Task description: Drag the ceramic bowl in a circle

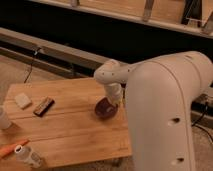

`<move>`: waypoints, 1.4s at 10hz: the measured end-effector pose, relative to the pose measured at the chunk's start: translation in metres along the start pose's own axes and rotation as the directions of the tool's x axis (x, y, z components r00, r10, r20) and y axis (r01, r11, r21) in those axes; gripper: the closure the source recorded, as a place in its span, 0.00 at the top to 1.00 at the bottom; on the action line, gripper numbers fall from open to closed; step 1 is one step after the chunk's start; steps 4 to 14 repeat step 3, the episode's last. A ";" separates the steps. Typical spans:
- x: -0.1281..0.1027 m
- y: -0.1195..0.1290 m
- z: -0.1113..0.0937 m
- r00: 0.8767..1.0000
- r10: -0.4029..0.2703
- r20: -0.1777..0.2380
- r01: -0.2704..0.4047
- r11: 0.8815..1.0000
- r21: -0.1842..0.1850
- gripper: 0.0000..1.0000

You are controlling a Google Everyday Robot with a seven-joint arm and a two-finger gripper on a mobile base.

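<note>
- The ceramic bowl point(104, 108) is held up above the wooden bench point(65, 130), toward its right side and a little toward the far edge; it is dark maroon, round and shallow.
- The hand point(114, 101) comes down from the white arm point(116, 75) and meets the bowl at its right rim; whether it is spread or pinching the rim cannot be told, since the wrist hides that part.
- The arm's large white casing point(167, 115) fills the right of the scene and covers the bench's right end.
- A dark flat bar point(43, 106) lies on the left part of the bench, tilted, well apart from the bowl.
- A pale square block point(22, 100) lies just left of the bar, nearer the far left corner.
- A white cup point(4, 119) stands at the left edge of the bench.
- A small white bottle point(27, 155) lies at the near left corner, with an orange carrot-like thing point(9, 149) just beside it at the left.
- A dark cable point(30, 67) hangs down beyond the bench's far left side.
</note>
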 end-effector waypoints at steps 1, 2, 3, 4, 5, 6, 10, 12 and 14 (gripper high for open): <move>-0.015 0.018 -0.006 1.000 -0.010 0.010 0.010 1.000 0.006 0.17; -0.021 0.028 -0.009 1.000 -0.014 0.012 0.014 1.000 0.009 0.17; -0.031 0.045 -0.014 1.000 -0.020 0.014 0.020 1.000 0.009 0.17; -0.031 0.045 -0.014 1.000 -0.020 0.014 0.020 1.000 0.009 0.17; -0.031 0.045 -0.014 1.000 -0.020 0.014 0.020 1.000 0.009 0.17; -0.031 0.045 -0.014 1.000 -0.020 0.014 0.020 1.000 0.009 0.17; -0.031 0.045 -0.014 1.000 -0.020 0.014 0.020 1.000 0.009 0.17; -0.031 0.045 -0.014 1.000 -0.020 0.014 0.020 1.000 0.009 0.17; -0.031 0.045 -0.014 1.000 -0.020 0.014 0.020 1.000 0.009 0.17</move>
